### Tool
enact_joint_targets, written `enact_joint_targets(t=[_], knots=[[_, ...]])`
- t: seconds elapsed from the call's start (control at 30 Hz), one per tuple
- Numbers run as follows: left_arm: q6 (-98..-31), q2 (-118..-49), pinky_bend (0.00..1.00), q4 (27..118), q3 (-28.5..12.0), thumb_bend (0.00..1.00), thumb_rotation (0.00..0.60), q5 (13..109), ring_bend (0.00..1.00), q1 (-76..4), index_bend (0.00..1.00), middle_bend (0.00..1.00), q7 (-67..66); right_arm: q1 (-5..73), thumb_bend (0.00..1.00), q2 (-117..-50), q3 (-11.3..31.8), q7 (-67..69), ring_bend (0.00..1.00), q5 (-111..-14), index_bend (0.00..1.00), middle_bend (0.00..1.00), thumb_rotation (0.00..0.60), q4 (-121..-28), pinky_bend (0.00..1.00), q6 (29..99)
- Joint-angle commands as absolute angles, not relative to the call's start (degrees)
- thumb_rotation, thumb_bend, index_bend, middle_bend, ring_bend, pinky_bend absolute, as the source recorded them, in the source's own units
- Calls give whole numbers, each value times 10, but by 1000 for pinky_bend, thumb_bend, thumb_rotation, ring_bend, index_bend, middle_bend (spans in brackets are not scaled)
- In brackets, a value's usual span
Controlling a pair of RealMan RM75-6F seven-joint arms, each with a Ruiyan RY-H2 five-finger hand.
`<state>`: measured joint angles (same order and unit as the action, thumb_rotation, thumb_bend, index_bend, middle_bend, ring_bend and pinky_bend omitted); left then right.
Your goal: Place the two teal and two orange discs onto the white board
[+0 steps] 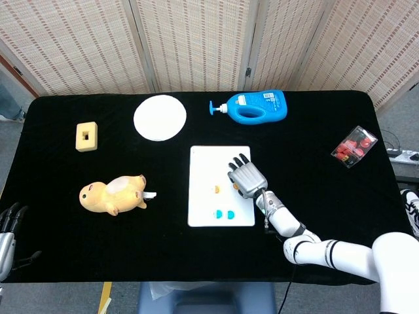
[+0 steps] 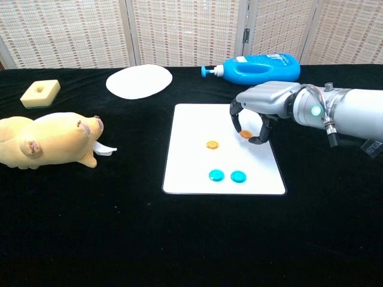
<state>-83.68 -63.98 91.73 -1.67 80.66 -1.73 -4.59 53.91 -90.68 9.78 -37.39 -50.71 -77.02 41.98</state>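
Note:
The white board [image 1: 220,163] lies mid-table, also seen in the chest view [image 2: 200,122]. Two teal discs [image 2: 216,175] [image 2: 238,176] sit side by side near its front edge, and one orange disc [image 2: 212,144] rests at its middle. My right hand [image 2: 266,101] hovers over the board's right half, fingers curled down, pinching the second orange disc [image 2: 246,134] just above the surface. In the head view the right hand [image 1: 247,178] covers the board's right side. My left hand [image 1: 6,229] stays at the table's front left corner, fingers apart and empty.
A blue pump bottle [image 1: 252,106] lies behind the board. A white round plate [image 1: 160,117] is at the back left, with a yellow sponge block [image 1: 86,137] further left. A yellow plush toy [image 1: 111,194] lies left of the board. A packet of red items [image 1: 354,145] sits far right.

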Motion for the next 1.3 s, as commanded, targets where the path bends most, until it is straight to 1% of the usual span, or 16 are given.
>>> enact_joint_targets(t=[0.03,0.43,0.73,0.83,1.03,1.17,1.3], knots=[[-836,-641,0,915,-16,100,600,805,0,-16,0,0,-44,551,422,-924,90,-382,75,-498,515,190,600,-758,0,419],[-834,-645,0,904,-16,100,600,802,0,-15,0,0,-33,571,422,-943,74,-393,73,-500,511,187,600,-750,0,437],[-833,-646,0,898,-17,100,600,801,0,-14,0,0,-26,582,423,-954,68,-400,71,-492,479,184,600,-738,0,441],[-833,-647,0,896,-17,100,600,801,0,-13,0,0,-24,584,422,-954,66,-400,71,-492,453,183,600,-739,0,442],[-832,-649,0,893,-16,100,600,802,0,-13,0,0,-22,584,424,-951,61,-403,69,-491,368,180,600,-743,0,448],[-831,-650,0,892,-17,99,600,802,0,-14,0,0,-22,583,426,-947,62,-396,69,-496,342,180,600,-749,0,454],[-832,-647,0,894,-19,99,600,803,0,-16,0,0,-24,571,427,-924,73,-375,73,-515,332,179,600,-777,0,485]])
